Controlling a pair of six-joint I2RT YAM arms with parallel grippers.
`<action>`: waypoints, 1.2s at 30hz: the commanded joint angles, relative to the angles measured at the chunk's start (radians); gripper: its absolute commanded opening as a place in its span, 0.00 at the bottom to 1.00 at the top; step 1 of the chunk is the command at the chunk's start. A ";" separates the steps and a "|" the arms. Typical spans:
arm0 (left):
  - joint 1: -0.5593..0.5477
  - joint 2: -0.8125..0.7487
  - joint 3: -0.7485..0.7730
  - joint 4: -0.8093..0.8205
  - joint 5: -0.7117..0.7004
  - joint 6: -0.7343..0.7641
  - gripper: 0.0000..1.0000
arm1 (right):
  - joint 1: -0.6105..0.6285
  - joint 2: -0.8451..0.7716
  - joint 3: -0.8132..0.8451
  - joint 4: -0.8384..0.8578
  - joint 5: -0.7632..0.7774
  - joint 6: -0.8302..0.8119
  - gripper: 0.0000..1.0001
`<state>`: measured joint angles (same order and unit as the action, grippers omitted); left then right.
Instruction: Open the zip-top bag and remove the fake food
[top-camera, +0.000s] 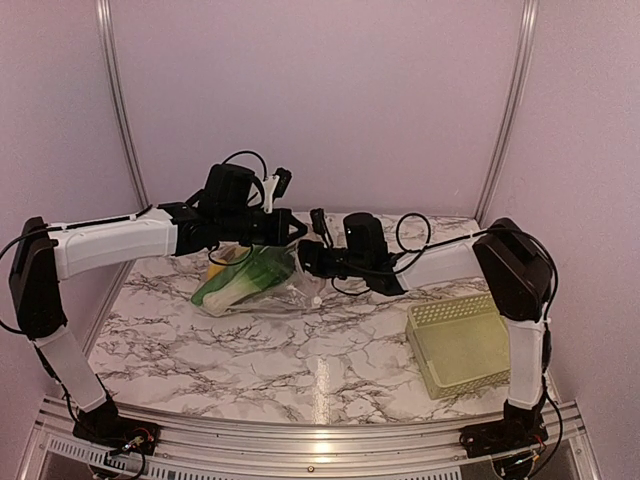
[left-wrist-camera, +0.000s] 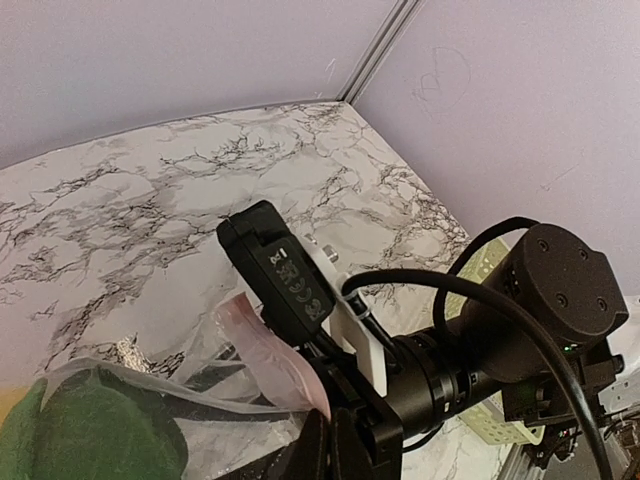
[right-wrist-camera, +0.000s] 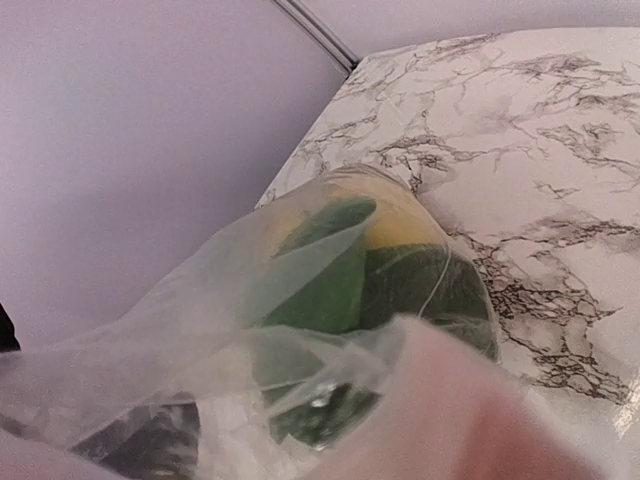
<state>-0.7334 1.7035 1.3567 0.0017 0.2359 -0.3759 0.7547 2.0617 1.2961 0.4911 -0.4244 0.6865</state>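
A marble-patterned bench (top-camera: 250, 350) stands between pale lilac walls (top-camera: 320, 100), with a yellow-green basket (top-camera: 460, 345) on its right. The clear bag (top-camera: 295, 292) lies left of centre towards the back. Its long axis runs near-left to far-right, and green-and-white food (top-camera: 245, 282) shows inside. Both arms reach inward, meeting over its far-right end. Plastic crowds the left fingers, so I cannot tell whether they grip; the right fingers are open.

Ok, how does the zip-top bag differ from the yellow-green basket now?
The zip-top bag is clear, crinkled film; the basket is opaque yellow-green lattice. The bag holds green and yellow fake food; I see nothing in the basket. The bag lies left of centre; the basket sits far right. Both rest on the marble table.
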 joint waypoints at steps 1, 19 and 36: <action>-0.017 -0.004 -0.007 0.063 0.054 0.018 0.00 | 0.008 0.064 0.064 -0.010 0.044 0.060 0.80; -0.054 0.041 -0.011 0.088 0.058 0.059 0.00 | 0.020 0.083 0.052 -0.063 0.113 0.170 0.98; -0.053 0.039 -0.025 0.098 0.060 0.059 0.06 | -0.012 0.134 0.052 0.117 0.032 0.225 0.19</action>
<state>-0.7773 1.7428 1.3300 0.0490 0.2787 -0.3290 0.7551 2.1937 1.3327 0.5625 -0.3794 0.9085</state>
